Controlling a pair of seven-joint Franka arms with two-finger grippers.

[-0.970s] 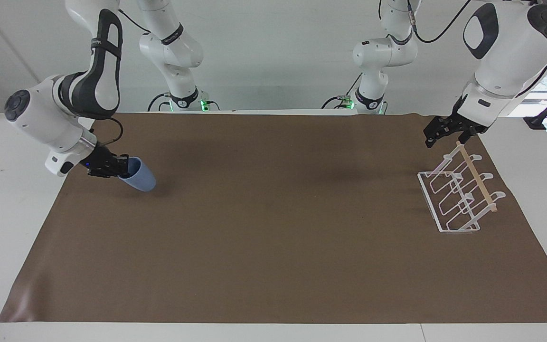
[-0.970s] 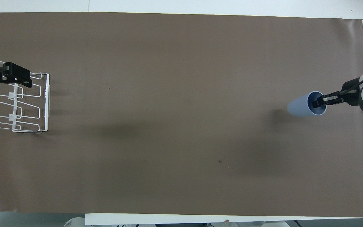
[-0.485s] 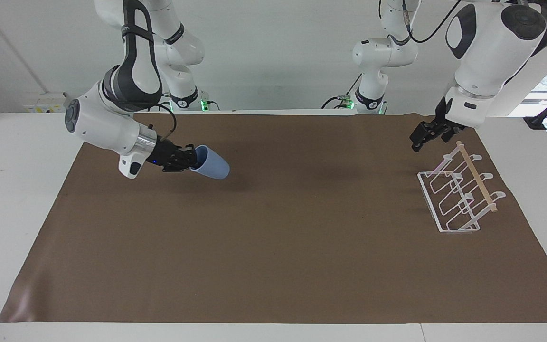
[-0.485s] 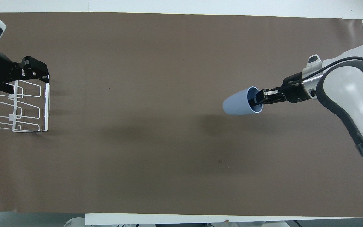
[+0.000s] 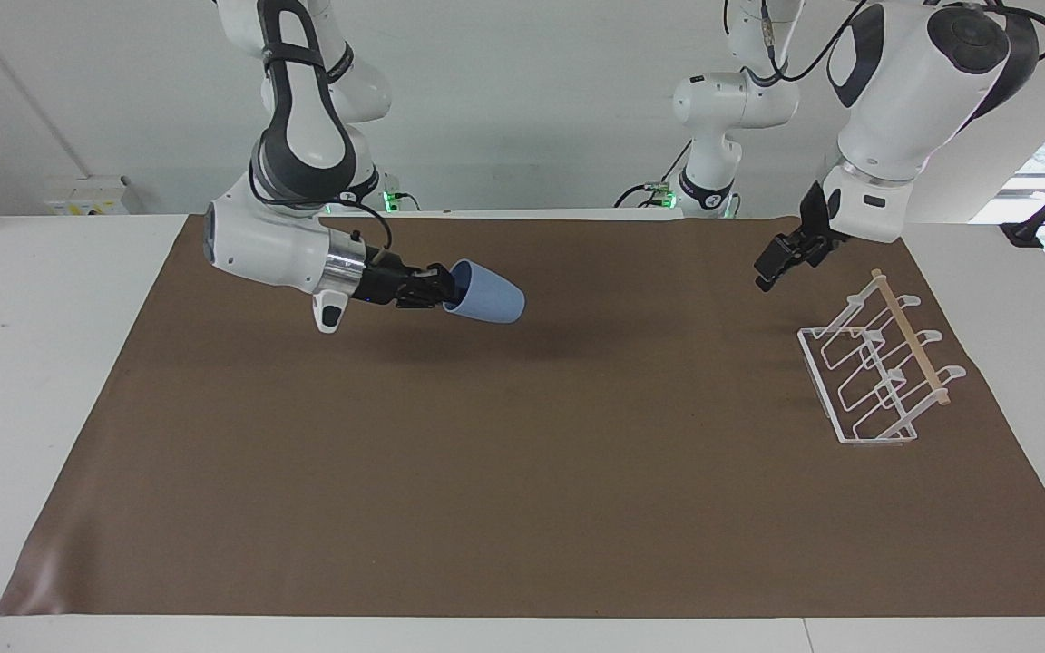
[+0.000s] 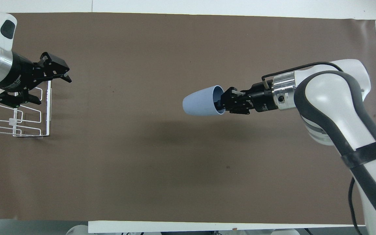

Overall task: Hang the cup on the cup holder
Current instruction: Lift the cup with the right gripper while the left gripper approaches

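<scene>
Carrying step: right gripper (image 5: 444, 288) gripped the rim of the cup (image 5: 484, 292), held on its side over the mat's middle. Left gripper (image 5: 773, 267), fingers spread, hovered beside the cup holder (image 5: 876, 372). Next: bring the cup to the left gripper to hand it over.

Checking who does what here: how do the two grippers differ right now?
The right gripper is shut on the cup, holding it by the rim, on its side, over the mat's middle. The left gripper is open and holds nothing, beside the cup holder. Both are up off the mat.
</scene>
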